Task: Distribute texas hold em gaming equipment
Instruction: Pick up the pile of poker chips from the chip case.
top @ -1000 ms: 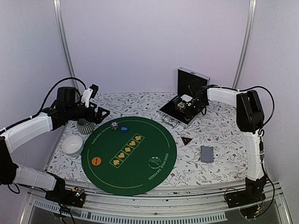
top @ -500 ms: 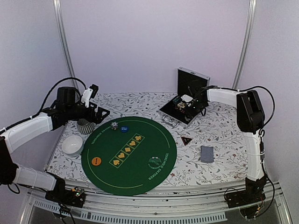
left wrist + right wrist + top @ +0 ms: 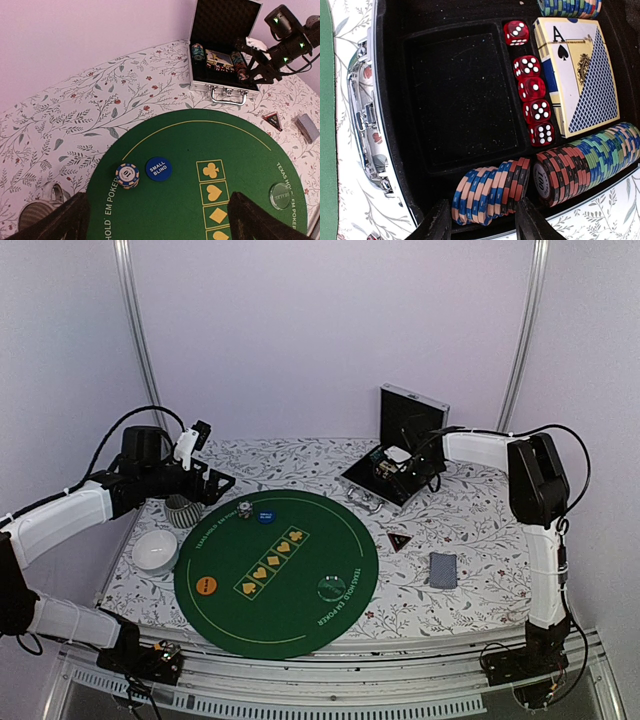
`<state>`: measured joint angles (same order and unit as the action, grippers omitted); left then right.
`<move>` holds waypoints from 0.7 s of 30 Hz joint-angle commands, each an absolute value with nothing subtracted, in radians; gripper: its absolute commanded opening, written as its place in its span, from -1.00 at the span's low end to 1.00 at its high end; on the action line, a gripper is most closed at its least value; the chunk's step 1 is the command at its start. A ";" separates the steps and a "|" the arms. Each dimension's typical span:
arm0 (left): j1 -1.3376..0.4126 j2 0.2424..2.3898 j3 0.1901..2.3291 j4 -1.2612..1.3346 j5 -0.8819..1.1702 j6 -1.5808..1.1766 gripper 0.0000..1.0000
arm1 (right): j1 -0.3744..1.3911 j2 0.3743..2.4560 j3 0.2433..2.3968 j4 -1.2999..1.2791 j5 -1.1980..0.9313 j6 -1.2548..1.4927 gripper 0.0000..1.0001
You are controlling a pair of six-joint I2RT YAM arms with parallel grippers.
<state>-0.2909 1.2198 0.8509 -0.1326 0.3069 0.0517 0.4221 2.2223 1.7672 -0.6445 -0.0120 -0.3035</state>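
Black case [image 3: 408,412]: right jaws parted, shifted slightly over chips [image 3: 490,192] | left jaws wide, unmoved

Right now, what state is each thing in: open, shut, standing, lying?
Case, open, lid upright.
Left end effector, open, empty.
Right end effector, open, above boxed chips.
Card deck, lying face down on the table.
Chip stack, standing on the mat.
Small blind disc, flat, label up.

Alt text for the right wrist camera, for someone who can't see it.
The right hand straddles a short row of blue, orange and red poker chips in an open black-lined case, beside five red dice, a card deck and a longer chip row.
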 commanded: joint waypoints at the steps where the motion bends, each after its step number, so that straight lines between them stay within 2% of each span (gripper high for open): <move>1: -0.304 1.227 0.836 -0.123 0.322 0.054 0.96 | 0.427 2.243 1.754 -0.646 0.068 -0.280 -0.07; 8: -0.305 1.227 0.835 -0.124 0.321 0.057 0.96 | 0.427 2.277 1.788 -0.656 0.175 -0.279 -0.02; 21: -0.306 1.227 0.835 -0.126 0.318 0.057 0.96 | 0.427 2.313 1.822 -0.655 0.028 -0.283 0.08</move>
